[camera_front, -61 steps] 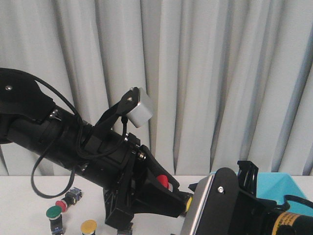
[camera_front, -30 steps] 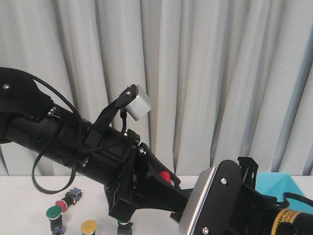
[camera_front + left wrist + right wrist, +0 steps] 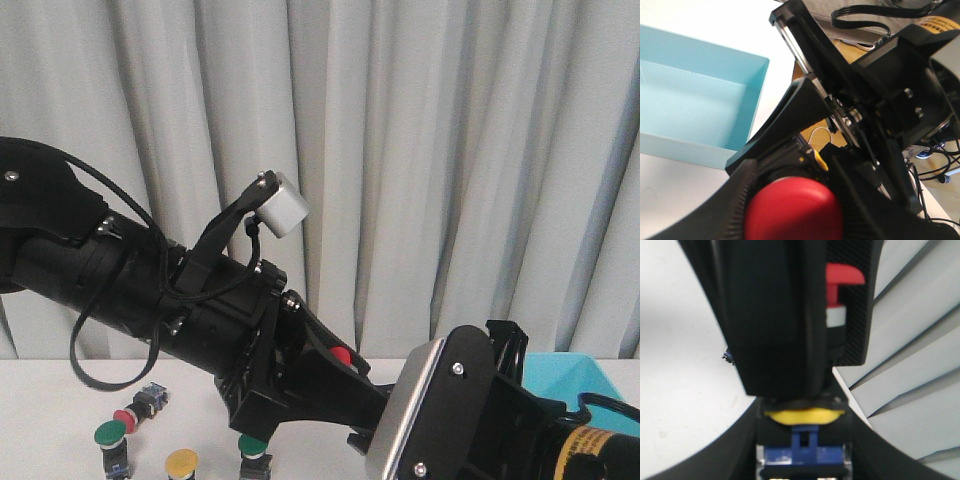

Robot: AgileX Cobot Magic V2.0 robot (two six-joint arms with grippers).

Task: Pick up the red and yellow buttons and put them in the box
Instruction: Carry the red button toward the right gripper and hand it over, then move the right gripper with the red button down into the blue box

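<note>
We see the left gripper (image 3: 790, 210) clamping a round red-capped push button (image 3: 794, 209), raised left of the turquoise plastic box (image 3: 700, 105); the right gripper (image 3: 802, 440) pinches a yellow-capped button (image 3: 804, 415) (both fingers closed on it).

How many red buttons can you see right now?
2. One red button is held up in the left pincer; another lies on the table at far left. More may be hidden.
</note>
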